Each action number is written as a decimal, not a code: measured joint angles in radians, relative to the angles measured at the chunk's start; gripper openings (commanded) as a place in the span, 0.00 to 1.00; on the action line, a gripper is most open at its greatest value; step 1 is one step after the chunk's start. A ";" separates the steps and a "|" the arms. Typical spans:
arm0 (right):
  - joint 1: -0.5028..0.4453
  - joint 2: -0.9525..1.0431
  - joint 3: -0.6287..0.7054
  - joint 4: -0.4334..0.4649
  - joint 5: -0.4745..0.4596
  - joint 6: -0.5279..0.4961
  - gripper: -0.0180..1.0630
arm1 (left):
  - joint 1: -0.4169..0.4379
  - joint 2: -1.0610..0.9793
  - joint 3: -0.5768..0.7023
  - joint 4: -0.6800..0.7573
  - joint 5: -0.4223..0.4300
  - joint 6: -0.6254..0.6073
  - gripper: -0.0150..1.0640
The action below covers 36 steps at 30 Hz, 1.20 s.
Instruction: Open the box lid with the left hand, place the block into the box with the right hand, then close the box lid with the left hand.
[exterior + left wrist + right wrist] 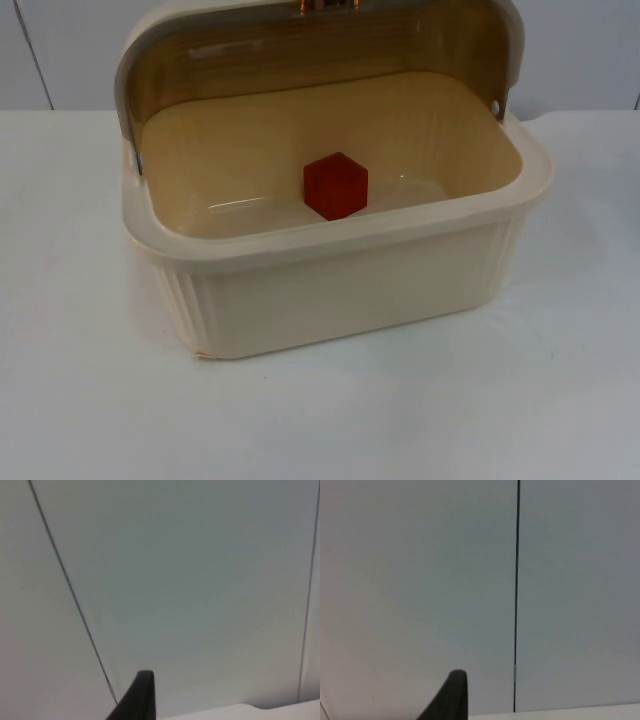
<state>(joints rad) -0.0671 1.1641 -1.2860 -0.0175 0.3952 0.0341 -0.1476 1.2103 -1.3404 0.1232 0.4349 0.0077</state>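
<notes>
Red block [336, 185] sits inside open cream box [340, 290]; wrist views face partition wall [190, 580].

A plain test bench in a lab or robot workroom

A bare white table top [90, 400] ends at a grey partition wall [580, 50] made of flat panels with thin dark seams between them; the wrist views face this same wall [200, 580] and its seams. The one household thing is a cream plastic box [340, 290] with a red block [336, 185] inside, set in the middle like a test object
</notes>
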 measured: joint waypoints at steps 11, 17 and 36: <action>0.000 0.000 0.000 0.000 0.000 0.000 0.93 | -0.056 0.305 -0.357 0.000 0.072 0.203 0.98; 0.000 0.000 0.000 0.000 0.000 0.000 0.93 | -0.109 0.430 -0.463 0.000 0.078 0.345 0.98; 0.000 0.000 0.000 0.000 0.000 0.000 0.93 | -0.232 0.601 -0.475 0.006 0.149 0.301 0.98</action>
<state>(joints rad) -0.0671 1.1641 -1.2860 -0.0175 0.3952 0.0341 -0.3795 1.8113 -1.8153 0.1294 0.5836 0.3089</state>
